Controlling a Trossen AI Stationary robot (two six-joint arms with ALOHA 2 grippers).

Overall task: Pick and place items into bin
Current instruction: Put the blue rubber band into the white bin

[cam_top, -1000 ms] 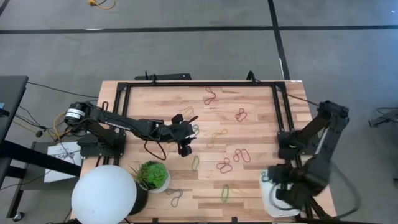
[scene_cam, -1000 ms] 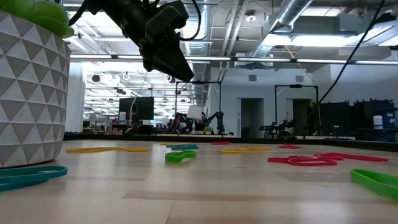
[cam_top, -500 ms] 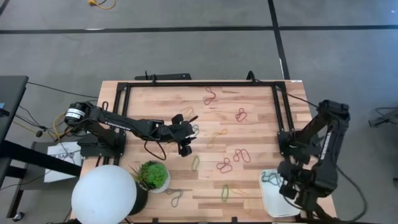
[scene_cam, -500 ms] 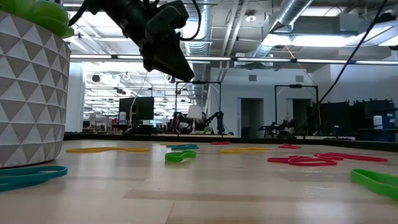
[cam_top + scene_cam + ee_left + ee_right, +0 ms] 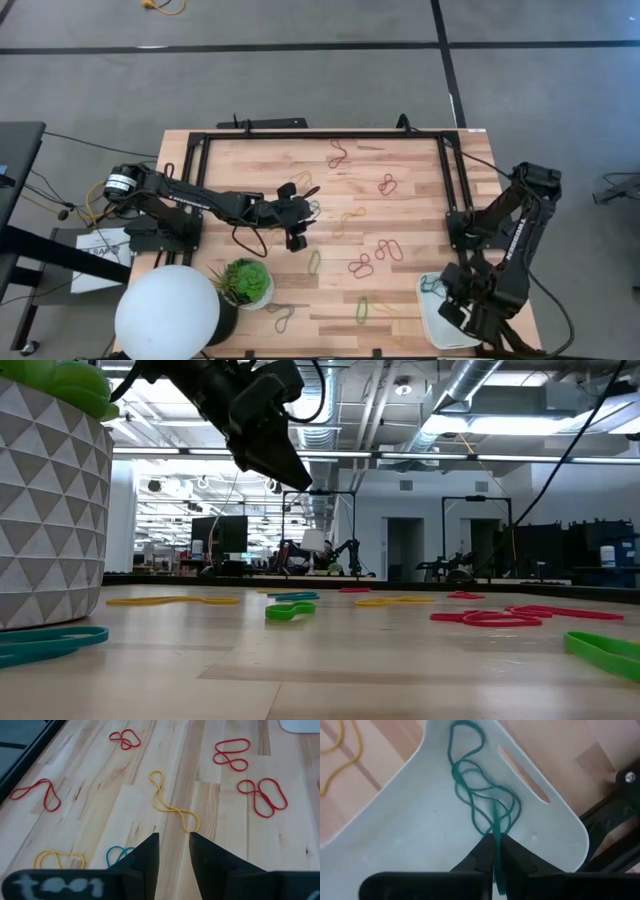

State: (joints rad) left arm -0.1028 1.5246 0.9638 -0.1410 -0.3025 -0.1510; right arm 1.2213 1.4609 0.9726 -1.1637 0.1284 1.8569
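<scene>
My right arm covers most of the bin [image 5: 428, 300] from above; my left wrist view cuts off its corner.

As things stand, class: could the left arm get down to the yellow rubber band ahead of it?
Probably yes. The left hand hangs part open well above the bare wood, and nothing lies between it and the yellow rubber band.

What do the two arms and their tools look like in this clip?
Both arms are dark, jointed and slender. The left arm has a round silver-and-black motor housing at its base, with yellow and black cables trailing off. Its left tool has two flat, black, tapering fingers. The right tool looks the same: two matte black fingers on a dark wrist block.
</scene>
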